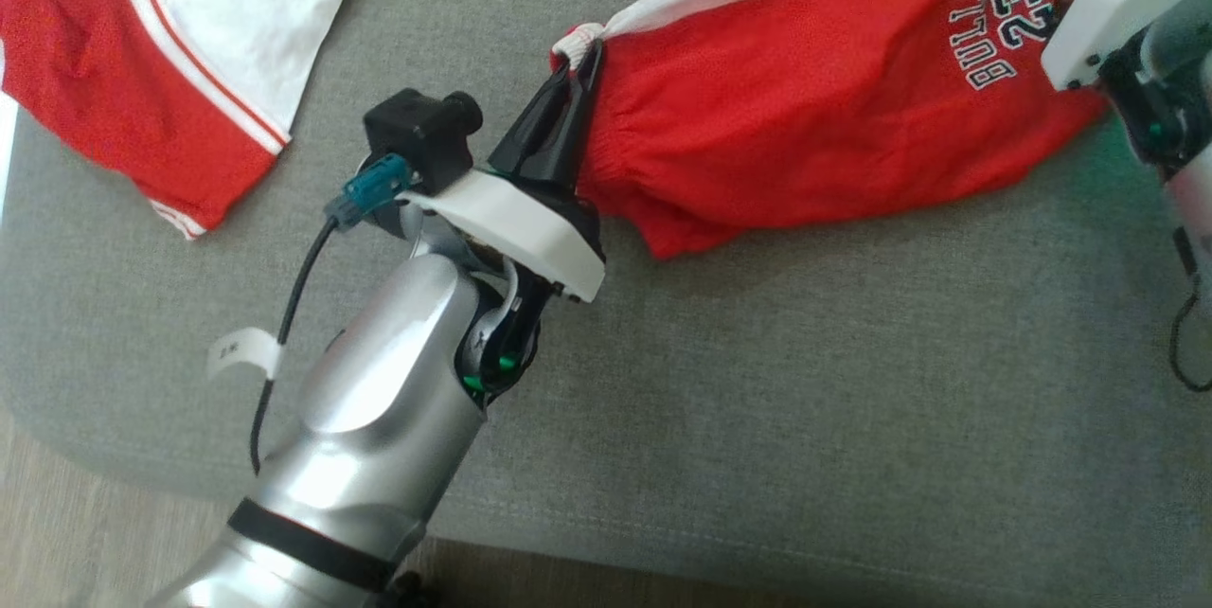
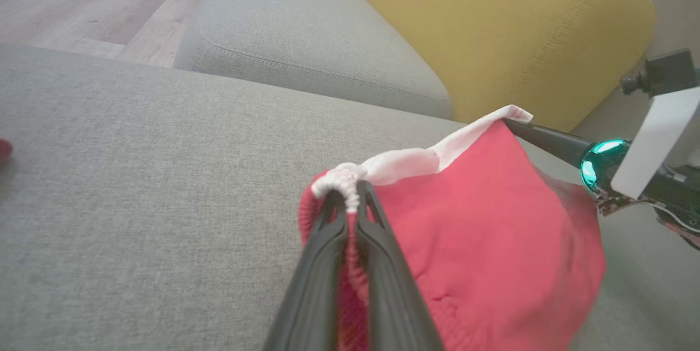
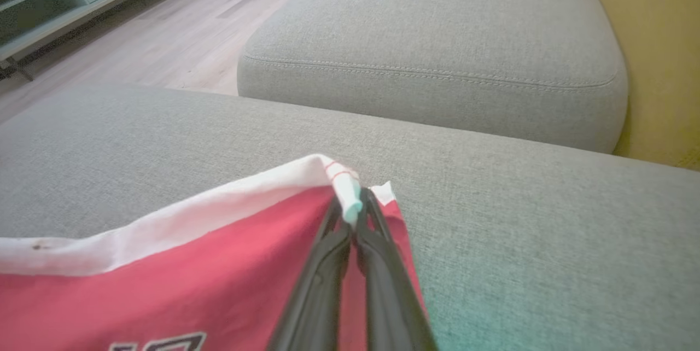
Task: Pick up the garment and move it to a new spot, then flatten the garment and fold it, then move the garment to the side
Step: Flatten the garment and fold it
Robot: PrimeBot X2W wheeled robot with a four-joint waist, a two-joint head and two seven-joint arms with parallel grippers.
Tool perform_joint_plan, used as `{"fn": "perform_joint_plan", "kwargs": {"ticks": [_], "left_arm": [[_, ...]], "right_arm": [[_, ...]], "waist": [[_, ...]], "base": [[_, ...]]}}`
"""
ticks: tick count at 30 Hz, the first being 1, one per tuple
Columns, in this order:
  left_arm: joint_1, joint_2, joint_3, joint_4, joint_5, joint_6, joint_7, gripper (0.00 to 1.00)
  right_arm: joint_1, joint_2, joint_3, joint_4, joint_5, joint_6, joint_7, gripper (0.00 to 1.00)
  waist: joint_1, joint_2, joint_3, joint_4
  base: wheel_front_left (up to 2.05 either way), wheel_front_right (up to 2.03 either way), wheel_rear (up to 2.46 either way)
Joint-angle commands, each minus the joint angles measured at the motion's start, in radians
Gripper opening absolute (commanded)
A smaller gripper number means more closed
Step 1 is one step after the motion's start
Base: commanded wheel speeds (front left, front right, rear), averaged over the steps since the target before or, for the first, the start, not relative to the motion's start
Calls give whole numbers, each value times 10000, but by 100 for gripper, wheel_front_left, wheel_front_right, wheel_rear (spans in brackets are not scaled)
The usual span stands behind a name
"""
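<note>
Holding, left: the left gripper [image 1: 579, 68] is clamped on the bunched white elastic at one end of the red shorts [image 1: 814, 116], with its fingers pinched tight on the fabric.
Shorts: stretched sideways between the two grippers over the grey cushion [image 1: 852, 419]. A white stripe runs along the top edge and a "BULLS 23" print sits near the right end. The lower edge touches the cushion.
Holding, right: the right gripper [image 3: 354, 206] is closed on the white-trimmed corner at the other end.
Second garment [image 1: 142, 68]: red and white, lying on the cushion's far left, well apart from the shorts.
Beyond: another grey cushion [image 3: 437, 39], a yellow backrest [image 2: 519, 28] and wood floor [image 3: 164, 28].
</note>
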Motion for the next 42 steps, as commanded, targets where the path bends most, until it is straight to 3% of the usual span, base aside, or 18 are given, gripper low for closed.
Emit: {"fn": "perform_joint_plan", "kwargs": {"ticks": [1, 4, 5, 6, 7, 8, 12, 20, 28, 34, 42], "left_arm": [[-287, 165, 212, -356, -31, 64, -117, 0], [-349, 165, 143, -357, -135, 174, -118, 0], [-348, 165, 110, -294, -205, 181, -118, 0], [-356, 165, 64, -219, -281, 170, -118, 2], [-379, 165, 40, -172, -311, 176, -118, 44], [-381, 165, 4, -115, -361, 163, -119, 99], [-328, 165, -146, 179, -226, 296, -119, 100], [761, 264, 479, 147, 828, 1170, -119, 100], [2113, 928, 1434, -762, 1705, 1866, -120, 100], [2778, 1412, 2101, -1988, 2553, 2410, -120, 100], [3768, 1758, 2642, -3022, 3096, 2558, -120, 100]], "right_arm": [[-247, -29, 149, -76, 69, 39, -204, 0], [-553, 62, 499, 471, 161, 39, -581, 0], [-616, 108, 620, 625, 216, 39, -691, 20], [-668, 154, 724, 761, 286, 39, -805, 82], [-707, 185, 831, 888, 339, 39, -929, 100], [-731, 213, 905, 1028, 391, 39, -1067, 100], [-622, 317, 1046, 1511, 432, 39, -1913, 100], [576, 609, 728, 1135, 249, 39, -3427, 100], [2946, 825, -1274, -1145, -696, 39, -3495, 100], [5054, 1481, -2641, -2795, -1673, 39, -3482, 100], [7228, 2513, -3575, -5244, -2841, 39, -2525, 100]], "waist": [[0, 0, 94, 73], [0, 0, 176, 95], [0, 0, 192, 86], [0, 0, 207, 73], [0, 0, 219, 57], [0, 0, 224, 36], [0, 0, 98, -85], [0, 0, -661, -673], [0, 0, -1327, -1226], [0, 0, -1837, -1549], [0, 0, -2410, -2022]], "base": [[0, 0, 0], [0, 0, 0], [0, 0, 0], [0, 0, 0], [0, 0, 0], [0, 0, 0], [0, 0, 0], [0, 0, 0], [0, 0, 0], [0, 0, 0], [0, 0, 0]]}}
